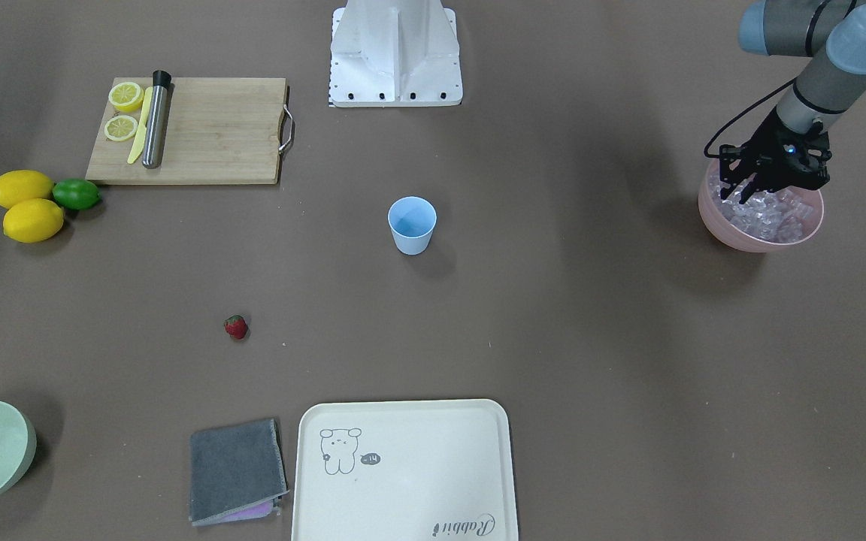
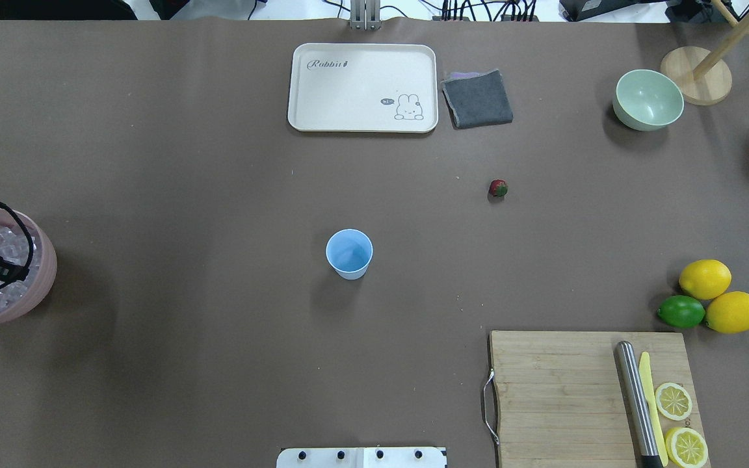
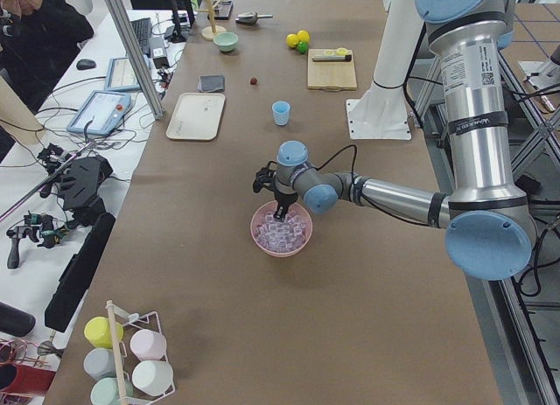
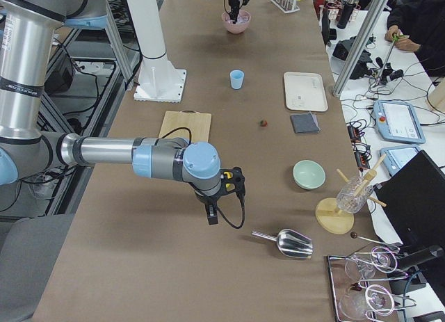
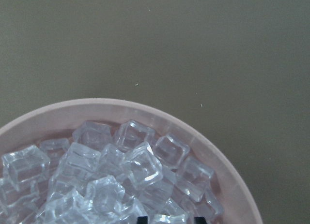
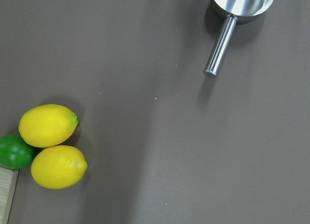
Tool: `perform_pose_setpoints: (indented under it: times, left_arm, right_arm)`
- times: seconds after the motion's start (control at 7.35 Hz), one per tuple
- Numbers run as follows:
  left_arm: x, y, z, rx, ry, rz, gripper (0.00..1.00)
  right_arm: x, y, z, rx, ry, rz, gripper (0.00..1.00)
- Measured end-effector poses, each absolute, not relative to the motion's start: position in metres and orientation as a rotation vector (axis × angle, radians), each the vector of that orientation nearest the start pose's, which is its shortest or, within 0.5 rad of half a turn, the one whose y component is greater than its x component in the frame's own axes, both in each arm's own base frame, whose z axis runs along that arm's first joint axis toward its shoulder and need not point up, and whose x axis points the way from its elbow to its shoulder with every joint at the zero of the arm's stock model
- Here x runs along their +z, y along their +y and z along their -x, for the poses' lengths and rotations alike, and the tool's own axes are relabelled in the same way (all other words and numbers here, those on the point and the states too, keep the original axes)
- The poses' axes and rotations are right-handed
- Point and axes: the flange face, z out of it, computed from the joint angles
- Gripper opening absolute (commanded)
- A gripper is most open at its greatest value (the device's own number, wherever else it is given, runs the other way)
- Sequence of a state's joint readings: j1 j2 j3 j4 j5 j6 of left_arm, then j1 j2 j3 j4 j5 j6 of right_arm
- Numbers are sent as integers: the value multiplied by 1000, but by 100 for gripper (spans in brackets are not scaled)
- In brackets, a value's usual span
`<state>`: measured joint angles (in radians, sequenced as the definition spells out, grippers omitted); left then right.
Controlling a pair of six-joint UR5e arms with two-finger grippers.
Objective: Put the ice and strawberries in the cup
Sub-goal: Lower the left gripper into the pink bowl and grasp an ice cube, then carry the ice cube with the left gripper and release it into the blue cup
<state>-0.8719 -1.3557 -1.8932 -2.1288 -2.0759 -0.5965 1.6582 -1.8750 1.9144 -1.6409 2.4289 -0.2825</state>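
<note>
Ice (image 5: 140, 168): glassy cubes in round pink bowl (image 5: 121, 107), left gripper (image 5: 172, 220) slightly agape astride one.

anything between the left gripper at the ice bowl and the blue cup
No. In the overhead view the table between the left gripper, over the pink bowl, and the cup is bare.

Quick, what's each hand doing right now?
Left hand: down in the ice, grip cannot be told.
Right hand: open and empty, still above the table.
</note>
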Motion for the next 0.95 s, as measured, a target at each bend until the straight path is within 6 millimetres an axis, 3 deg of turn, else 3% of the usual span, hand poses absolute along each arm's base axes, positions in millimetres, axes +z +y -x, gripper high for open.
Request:
perform_pose_setpoints:
  times: [0.68,0.82,0.95]
  left_arm:
    - [498,-396,-173,218,864,-260,0]
    - [475,-408,-179,204,869,-255,0]
    - [437,-429,-195,176,876,-243,0]
  right_arm:
    - [619,-355,-88,-170,-867,-134,100]
    - [618,-356,-88,-169,-871,-136,100]
    - [615,-358,-88,-169,-873,-140,100]
